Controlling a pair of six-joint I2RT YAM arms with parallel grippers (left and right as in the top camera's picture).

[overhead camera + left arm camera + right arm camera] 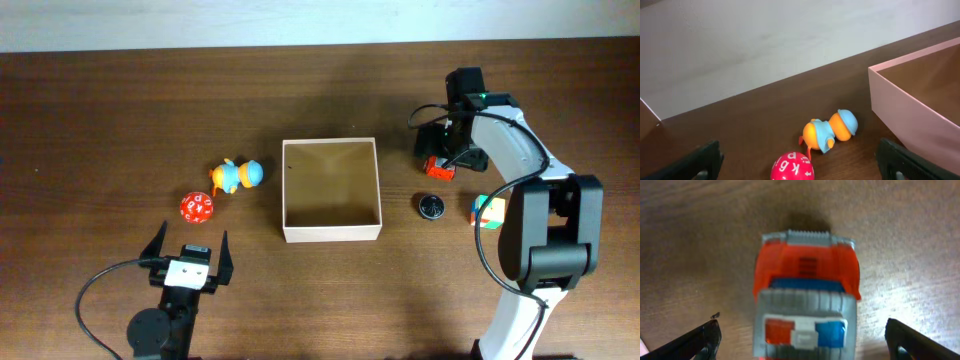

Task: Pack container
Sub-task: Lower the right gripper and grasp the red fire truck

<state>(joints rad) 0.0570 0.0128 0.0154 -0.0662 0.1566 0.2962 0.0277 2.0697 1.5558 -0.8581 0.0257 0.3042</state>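
The container [331, 233] is a square open box with white walls and a tan inside, at the table's middle; its wall also shows in the left wrist view [910, 107]. My right gripper [447, 150] is open, straddling a red and grey toy truck [437, 167] right of the box; the truck fills the right wrist view [807, 297] between the fingers [802, 340]. My left gripper [190, 255] is open and empty near the front edge, just in front of a red lettered ball [197, 207] [792, 167] and an orange and blue duck toy [237, 175] [832, 130].
A small black round object [431, 207] lies right of the box. A multicoloured cube [487, 211] sits further right, beside my right arm's base. A pale wall runs along the table's back edge [320, 42].
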